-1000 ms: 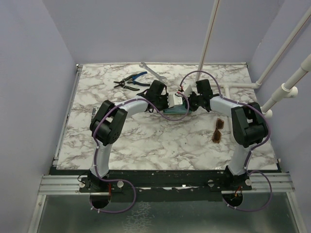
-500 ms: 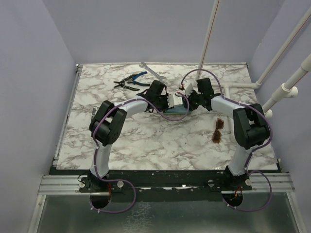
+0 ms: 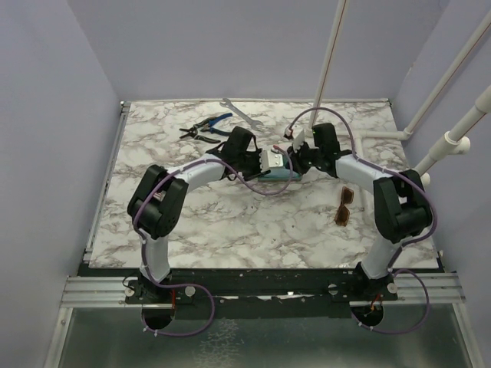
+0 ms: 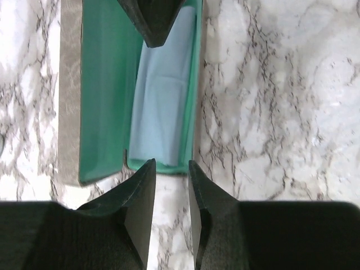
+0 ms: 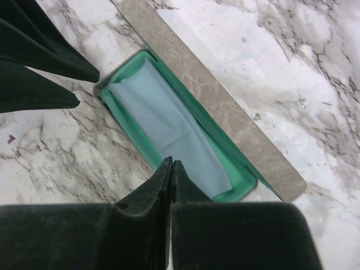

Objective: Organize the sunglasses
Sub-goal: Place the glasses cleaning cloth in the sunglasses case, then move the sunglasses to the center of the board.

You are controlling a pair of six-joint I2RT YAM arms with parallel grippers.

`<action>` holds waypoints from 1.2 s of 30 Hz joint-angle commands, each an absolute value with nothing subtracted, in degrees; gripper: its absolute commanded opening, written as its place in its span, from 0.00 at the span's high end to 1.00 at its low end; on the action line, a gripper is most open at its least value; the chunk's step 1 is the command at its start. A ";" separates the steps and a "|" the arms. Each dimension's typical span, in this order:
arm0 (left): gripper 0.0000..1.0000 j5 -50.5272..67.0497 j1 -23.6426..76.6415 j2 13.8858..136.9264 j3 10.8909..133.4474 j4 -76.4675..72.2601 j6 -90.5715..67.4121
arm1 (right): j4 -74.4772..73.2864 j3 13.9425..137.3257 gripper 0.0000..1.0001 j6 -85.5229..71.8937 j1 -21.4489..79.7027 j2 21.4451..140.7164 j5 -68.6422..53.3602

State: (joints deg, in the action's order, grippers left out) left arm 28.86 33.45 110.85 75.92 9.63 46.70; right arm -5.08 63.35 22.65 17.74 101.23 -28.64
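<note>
- Near the right edge of the marble table [image 3: 230, 222], just beside the right arm's lower links, lie the sunglasses [image 3: 344, 205]. They rest flat on the surface with amber-brown lenses, and no gripper touches them.
- The sunglasses are well apart from the glasses case [image 4: 104, 95], which lies further back near the middle of the table, between the two grippers.
- The case is open. Its green lining faces up and its grey lid [image 4: 68, 84] stands raised beside the tray.
- A light blue cloth [image 4: 163, 101] lies along the inside of the tray.
- The left gripper [image 4: 171, 164] is at one short end of the case. Its fingers stand a little apart, the marble shows between them, and they hold nothing.
- The right gripper [image 5: 170, 163] is over the opposite end, with its fingers pressed together and their tips above the cloth. They do not pinch it.
- Further back on the left are pliers with blue handles [image 3: 209, 125].
- Near the far edge lies a wrench [image 3: 240, 113].
</note>
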 commanded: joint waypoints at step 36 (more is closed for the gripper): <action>0.23 27.41 26.89 81.48 42.74 -18.26 14.03 | -25.30 77.30 0.01 24.61 20.98 91.29 -32.30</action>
